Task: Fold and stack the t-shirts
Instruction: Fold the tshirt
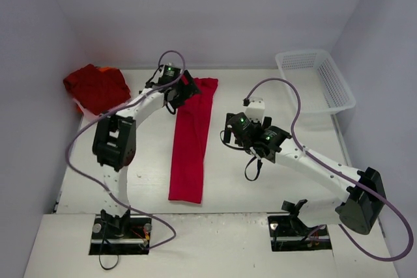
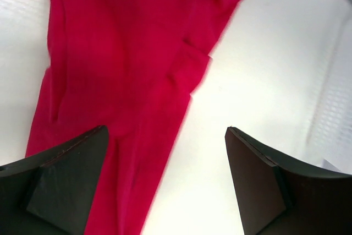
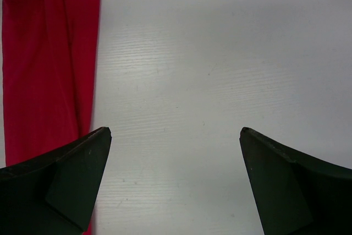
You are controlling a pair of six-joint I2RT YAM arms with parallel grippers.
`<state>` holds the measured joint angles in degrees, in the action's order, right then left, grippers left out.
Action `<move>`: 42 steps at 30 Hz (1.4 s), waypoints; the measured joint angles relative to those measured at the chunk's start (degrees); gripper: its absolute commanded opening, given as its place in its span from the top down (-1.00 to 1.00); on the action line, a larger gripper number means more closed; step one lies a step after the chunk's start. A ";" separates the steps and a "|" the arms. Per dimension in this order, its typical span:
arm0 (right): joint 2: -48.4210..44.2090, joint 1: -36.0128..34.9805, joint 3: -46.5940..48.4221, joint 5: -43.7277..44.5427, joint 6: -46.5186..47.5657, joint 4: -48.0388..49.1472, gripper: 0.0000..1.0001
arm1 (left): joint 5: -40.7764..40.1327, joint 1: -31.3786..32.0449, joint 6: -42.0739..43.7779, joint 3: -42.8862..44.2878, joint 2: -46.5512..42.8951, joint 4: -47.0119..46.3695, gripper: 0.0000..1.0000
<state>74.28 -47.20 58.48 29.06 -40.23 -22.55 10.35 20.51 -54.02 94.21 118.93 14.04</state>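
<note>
- The scene is set on a pale, faintly wood-grained table [image 1: 260, 187], closed in by plain white walls at the left, the far side and the right.
- In the far left corner a crumpled heap [image 1: 96, 86] of darker red cloth is seen. It is soft and lumpy, with no clear outline.
- Just to its right the left arm [image 1: 140, 105] is stretched from its base toward the far side. Its forearm crosses the table between the heap and the long t-shirt [image 1: 189, 154], and a purple cable [image 1: 78, 141] is looped beside it.
- The left gripper [image 2: 166, 130] is held above the far end of the long t-shirt and hides part of that end in the top view. Its jaws are spread wide with nothing between them. In the wrist view, cloth is seen under the left finger and bare table under the right.
- The long t-shirt is bright red and folded lengthwise into a narrow band. It is laid flat down the middle of the table, with soft creases and a tucked sleeve showing along one edge.
- The right gripper [image 3: 175, 130] is held over bare table just beside the band's right edge, apart from it. Its dark, wedge-shaped jaws are spread fully and nothing is gripped.
- In the far right corner a white plastic mesh basket [image 1: 339, 86] is set — rectangular, with flared walls, well apart from the cloth.
</note>
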 measured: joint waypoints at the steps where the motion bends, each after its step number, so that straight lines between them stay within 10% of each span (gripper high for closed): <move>1: -0.07 -0.02 0.00 -0.04 -0.07 0.00 -1.00 | -0.24 0.00 0.09 -1.40 -2.71 0.22 -0.64; 13: -1.38 -1.33 -0.70 -1.99 -1.16 1.01 -0.98 | -4.26 0.15 1.09 -21.51 -33.18 4.09 -0.63; 24: 4.48 -10.12 -8.50 -4.39 -6.27 6.21 -0.78 | -3.32 1.14 -4.79 -48.46 -49.55 6.75 -0.64; 42: 12.48 -22.84 -9.29 -6.27 -14.47 11.78 -0.71 | -4.28 12.92 -14.23 -66.71 -68.02 6.49 -0.63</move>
<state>86.76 -70.04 49.19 22.79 -54.70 -10.76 6.07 33.43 -68.25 27.51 50.92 20.53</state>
